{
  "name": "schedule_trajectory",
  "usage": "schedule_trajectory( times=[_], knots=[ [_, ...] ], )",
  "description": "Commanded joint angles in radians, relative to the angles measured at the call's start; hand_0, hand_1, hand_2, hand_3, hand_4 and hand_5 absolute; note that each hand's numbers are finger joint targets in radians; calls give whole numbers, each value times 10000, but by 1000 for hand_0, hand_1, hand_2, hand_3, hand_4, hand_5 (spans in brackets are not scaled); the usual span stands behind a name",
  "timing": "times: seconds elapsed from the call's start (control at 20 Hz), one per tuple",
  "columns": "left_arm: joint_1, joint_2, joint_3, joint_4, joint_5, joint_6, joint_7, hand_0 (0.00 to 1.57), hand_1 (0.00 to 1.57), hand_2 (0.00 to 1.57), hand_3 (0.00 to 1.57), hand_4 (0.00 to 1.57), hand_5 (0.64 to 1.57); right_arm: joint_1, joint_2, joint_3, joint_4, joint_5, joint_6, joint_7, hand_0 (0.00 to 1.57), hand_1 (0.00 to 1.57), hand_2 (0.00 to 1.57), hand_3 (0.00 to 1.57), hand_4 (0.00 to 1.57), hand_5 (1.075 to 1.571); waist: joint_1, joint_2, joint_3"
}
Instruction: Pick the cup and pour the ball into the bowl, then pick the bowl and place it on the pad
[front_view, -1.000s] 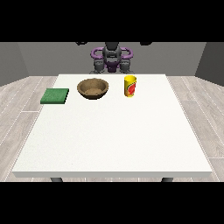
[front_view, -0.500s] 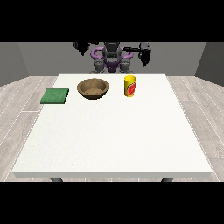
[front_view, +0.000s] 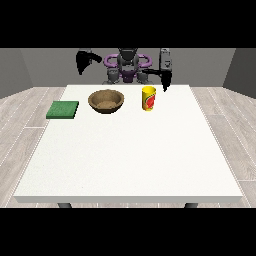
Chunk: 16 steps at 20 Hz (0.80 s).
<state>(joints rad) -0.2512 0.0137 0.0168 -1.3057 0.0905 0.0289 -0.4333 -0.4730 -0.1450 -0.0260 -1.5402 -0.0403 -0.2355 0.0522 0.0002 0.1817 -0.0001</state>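
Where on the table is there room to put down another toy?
The whole near half of the table, in front of the pad, bowl and cup, is bare. So is the patch right of the cup. The far edge is crowded: pad, bowl and cup sit in a row there.

Open table (front_view: 125, 155) surrounds cup (front_view: 148, 98) and bowl.

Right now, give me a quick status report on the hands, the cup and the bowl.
Hand at the view's right above and behind the yellow cup, holding nothing. Hand at the view's left raised. Cup upright beside the wooden bowl; green pad bare. Nothing between them.
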Motion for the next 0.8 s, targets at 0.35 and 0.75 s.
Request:
schedule_trajectory(
  times=[0.35, 0.75],
  knots=[
    [-779, -103, 711, 3672, -261, 105, -2697, 0, 0, 0, 0, 0, 1535, -370, -335, -334, 654, 35, 609, -348, 0, 0, 413, 615, 646, 1564, -459, -33, -3],
    [-1636, -129, 757, 4764, -226, 618, -3423, 0, 0, 0, 0, 0, 1525, -777, -1072, -1375, 1668, -603, 1413, -1029, 0, 0, 350, 516, 636, 1566, -518, 394, -2]
  ],
)
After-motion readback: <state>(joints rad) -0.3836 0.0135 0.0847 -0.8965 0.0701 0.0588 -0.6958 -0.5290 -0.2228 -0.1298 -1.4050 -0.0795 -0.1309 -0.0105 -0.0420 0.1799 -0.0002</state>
